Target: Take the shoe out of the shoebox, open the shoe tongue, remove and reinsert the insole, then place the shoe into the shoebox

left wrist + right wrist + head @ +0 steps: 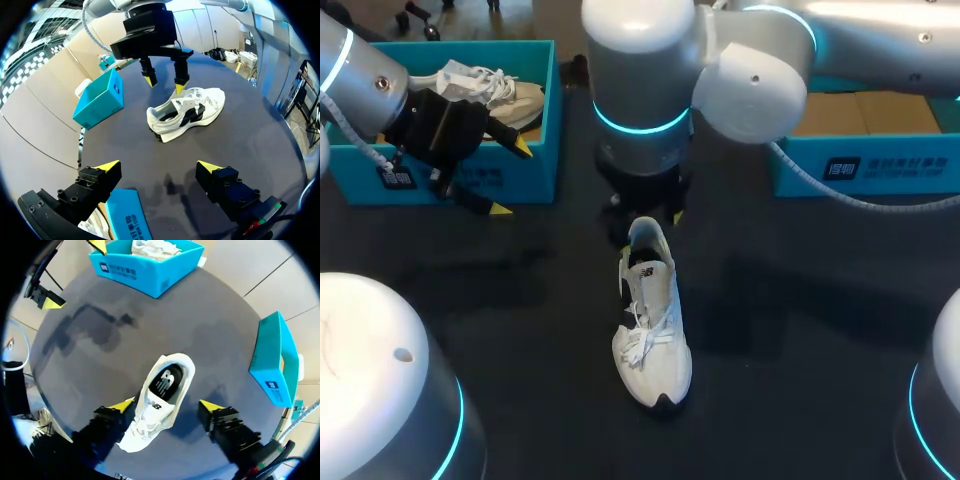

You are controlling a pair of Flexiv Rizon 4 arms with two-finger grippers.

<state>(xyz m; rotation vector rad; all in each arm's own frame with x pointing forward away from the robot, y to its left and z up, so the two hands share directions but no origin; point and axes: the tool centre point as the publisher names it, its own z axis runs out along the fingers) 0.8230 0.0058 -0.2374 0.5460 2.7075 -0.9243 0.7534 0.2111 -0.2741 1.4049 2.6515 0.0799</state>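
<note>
- Since the shoe point(652, 330) lies out on the table point(800, 330), sole down, toe toward the robot and well apart from both boxes, take-out step reads as done.
- R gripper point(166, 405) hangs over the heel end. Fingers apart, one each side of the shoe, no clamp, nothing held.
- Left wrist view agrees: its tips are just above the collar. Contact: can't tell.
- Insole point(167, 382) is dark and seated inside the opening, so not yet pulled. Tongue state: can't tell.
- L gripper point(159, 166) has fingers wide apart and is empty. It sits over the near edge of the L box point(548, 110), which holds a 2nd shoe point(510, 95).
- R box point(880, 165) sits at the far right, away from the action.
- Judgement: tongue/insole step in hand, task approx early-mid.
- Next move, as I read it: R gripper drops one finger into the collar and pinches the insole's heel edge.
- Shoe is loose on the table, so prob. lifts w/ the insole unless the L gripper comes over to pin the toe.
</note>
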